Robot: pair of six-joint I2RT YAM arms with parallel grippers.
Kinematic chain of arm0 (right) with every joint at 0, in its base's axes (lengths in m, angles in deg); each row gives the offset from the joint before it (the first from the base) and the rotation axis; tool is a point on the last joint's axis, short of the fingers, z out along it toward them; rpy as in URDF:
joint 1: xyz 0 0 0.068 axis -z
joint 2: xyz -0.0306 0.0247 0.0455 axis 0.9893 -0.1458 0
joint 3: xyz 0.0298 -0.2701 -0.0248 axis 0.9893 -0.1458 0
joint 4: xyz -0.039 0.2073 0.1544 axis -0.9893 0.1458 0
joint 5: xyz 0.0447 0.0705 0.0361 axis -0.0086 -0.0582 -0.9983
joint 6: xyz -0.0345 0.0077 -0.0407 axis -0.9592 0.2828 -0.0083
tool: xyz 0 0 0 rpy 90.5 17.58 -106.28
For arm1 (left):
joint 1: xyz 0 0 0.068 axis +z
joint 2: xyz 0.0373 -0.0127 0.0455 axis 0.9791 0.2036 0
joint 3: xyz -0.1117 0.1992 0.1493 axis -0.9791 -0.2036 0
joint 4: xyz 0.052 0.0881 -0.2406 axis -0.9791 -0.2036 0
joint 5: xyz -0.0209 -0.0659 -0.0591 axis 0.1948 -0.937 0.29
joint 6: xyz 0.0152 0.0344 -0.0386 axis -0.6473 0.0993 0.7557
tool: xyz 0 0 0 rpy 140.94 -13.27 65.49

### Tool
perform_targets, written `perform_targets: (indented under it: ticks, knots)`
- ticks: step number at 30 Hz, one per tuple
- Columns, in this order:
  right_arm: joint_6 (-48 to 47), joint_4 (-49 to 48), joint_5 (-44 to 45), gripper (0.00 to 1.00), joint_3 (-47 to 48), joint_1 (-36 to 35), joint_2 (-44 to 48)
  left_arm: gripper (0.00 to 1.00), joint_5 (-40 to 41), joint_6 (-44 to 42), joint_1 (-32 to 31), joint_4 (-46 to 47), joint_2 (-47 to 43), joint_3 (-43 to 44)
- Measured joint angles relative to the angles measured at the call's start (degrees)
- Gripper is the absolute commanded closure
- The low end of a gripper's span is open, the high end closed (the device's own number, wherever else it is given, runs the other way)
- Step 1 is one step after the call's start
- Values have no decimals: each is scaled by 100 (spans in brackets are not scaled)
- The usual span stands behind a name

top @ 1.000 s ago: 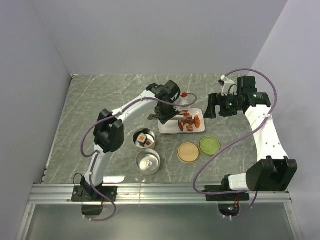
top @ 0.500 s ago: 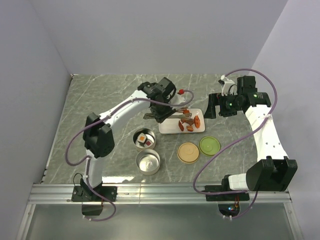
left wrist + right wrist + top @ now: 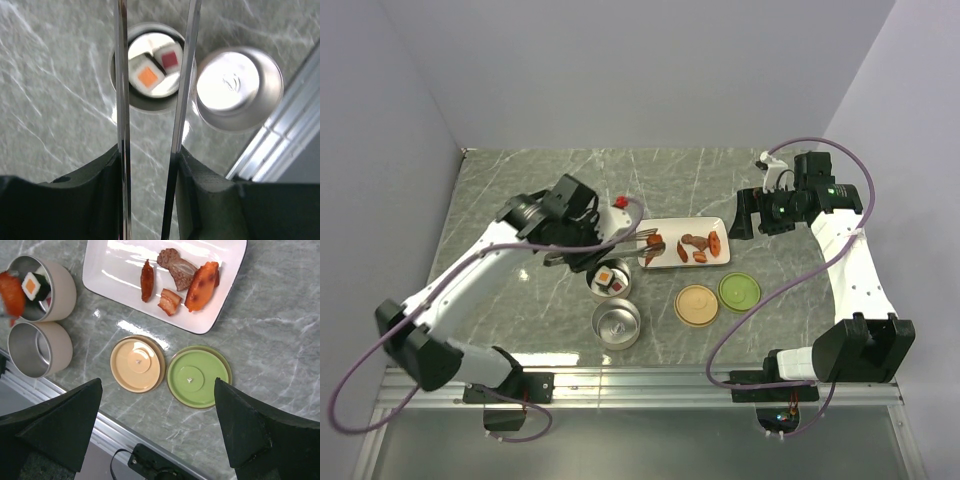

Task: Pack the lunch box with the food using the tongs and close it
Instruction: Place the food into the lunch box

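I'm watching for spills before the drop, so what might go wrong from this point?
The orange-red piece is held only at the far tips of the tongs, in mid-air and not yet inside the container. It may slip and land on the table. That container already holds two sushi blocks, so the piece might settle on them or on the rim and hinder closing.

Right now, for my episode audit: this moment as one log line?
left gripper: shut on tongs holding orange-red piece | sushi container: two blocks inside | second container: empty | right gripper: open, holding nothing
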Motion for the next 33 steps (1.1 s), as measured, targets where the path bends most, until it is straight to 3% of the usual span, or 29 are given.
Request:
perform_targets:
  ticks: [6, 16, 25, 33]
  knots:
    - [-66, 74, 90, 0, 0, 0, -31, 62, -186, -212, 9, -197, -1161, -962]
    - [-81, 90, 177, 0, 0, 0, -103, 59, -262, -433, 9, -605, -2337, -1864]
    - [-85, 90, 214, 0, 0, 0, -107, 55, -173, -616, 9, -765, -2437, -2339]
    - [-101, 90, 216, 0, 0, 0, -107, 46, -90, -763, 9, -824, -2433, -2540]
